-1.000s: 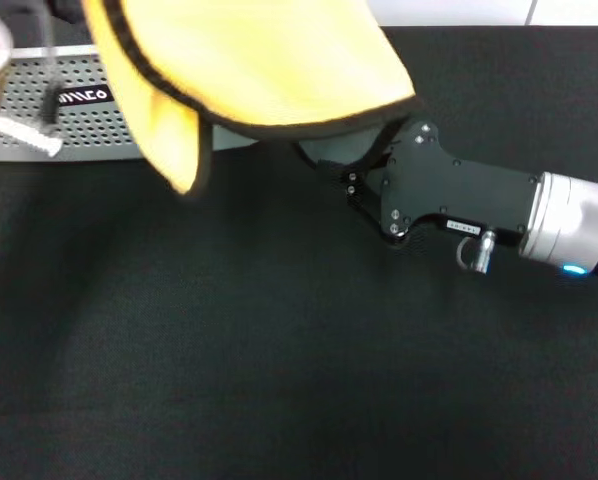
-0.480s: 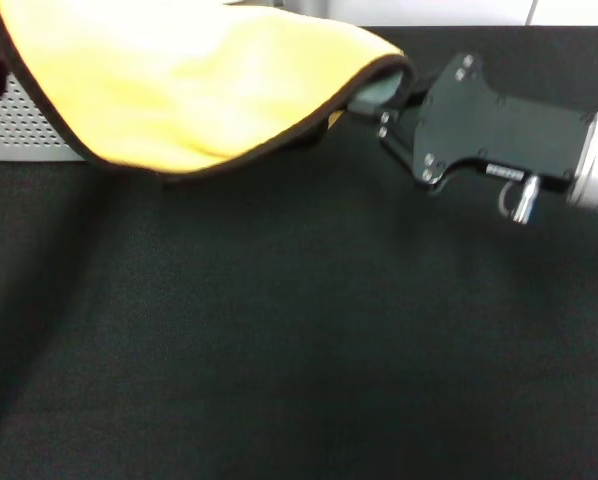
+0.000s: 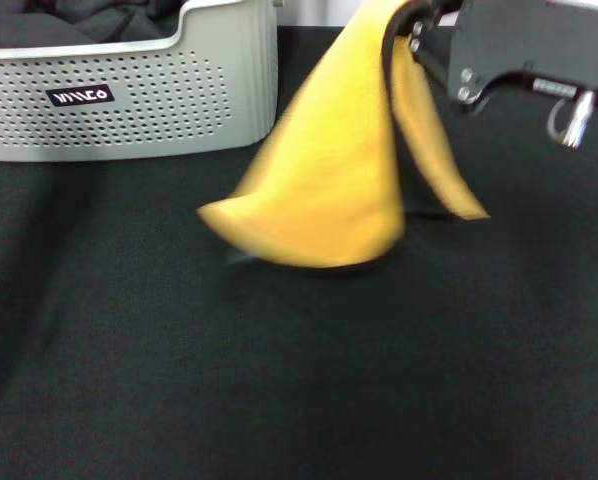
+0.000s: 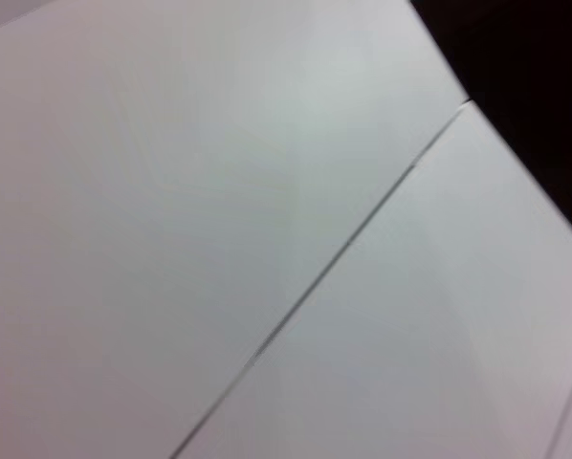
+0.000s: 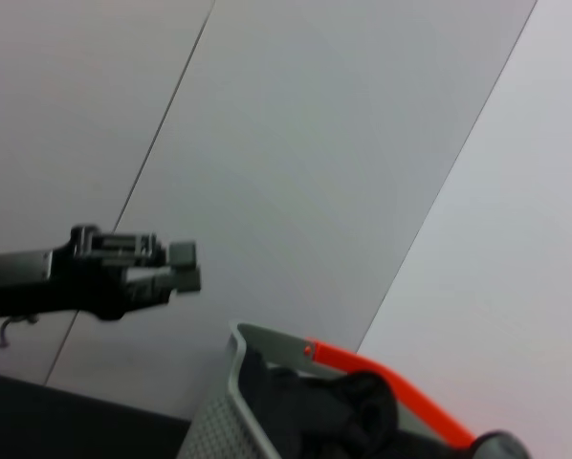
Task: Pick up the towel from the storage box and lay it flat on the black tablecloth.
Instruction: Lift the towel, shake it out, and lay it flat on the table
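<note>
Head view: right end effector [image 3: 415,30] at 1 o'clock grips the towel [image 3: 329,190], which hangs onto the black tablecloth [image 3: 279,380]; storage box [image 3: 129,100] at 11 o'clock.

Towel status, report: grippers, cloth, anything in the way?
Right gripper shut on towel, which hangs above the black tablecloth. Left gripper off beyond the storage box. Drop zone unobstructed.

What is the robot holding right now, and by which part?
The right gripper holds the towel by its top edge, and the rest hangs down over the black tablecloth. The left gripper holds nothing.
</note>
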Controlling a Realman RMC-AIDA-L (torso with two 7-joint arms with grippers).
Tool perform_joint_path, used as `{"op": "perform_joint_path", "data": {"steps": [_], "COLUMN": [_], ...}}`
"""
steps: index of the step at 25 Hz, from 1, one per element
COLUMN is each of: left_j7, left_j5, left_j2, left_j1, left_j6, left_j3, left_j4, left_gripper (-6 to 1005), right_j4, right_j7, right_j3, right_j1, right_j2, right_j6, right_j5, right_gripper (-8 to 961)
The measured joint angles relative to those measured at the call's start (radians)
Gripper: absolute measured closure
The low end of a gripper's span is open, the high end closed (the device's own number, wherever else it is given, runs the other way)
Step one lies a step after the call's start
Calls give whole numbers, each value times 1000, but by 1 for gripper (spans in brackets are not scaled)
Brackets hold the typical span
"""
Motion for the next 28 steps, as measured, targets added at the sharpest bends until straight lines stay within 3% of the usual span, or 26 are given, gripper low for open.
{"op": "perform_joint_path", "data": {"steps": [5,9,16,20,28], "left_j7": [23,87,310,446,791], "left_j5": [58,236,516,545,536], "left_j2": [9,10,-21,-27,-27], "left_j1": [7,-24,-91,-93,-99], "left_j6": [-37,-33,-22,-22,-26], "left_j3": [11,12,12,17,127], "left_j4": [0,34,67,54,58], "left_gripper": [681,640,591,589,585], "right_j4": [-136,-229,-276,-287,-303], "right_j7": [116,182,201,222,253], "right_j3": [46,60,57,55,-10], "right_j1": [-1,2,10,27,84], "right_j2": [-1,1,3,5,11], "right_j6": [17,-4,-102,-150,-302], "right_j5": [-87,-153,-176,-177,-181], "right_gripper": [940,939,938,938,937]}}
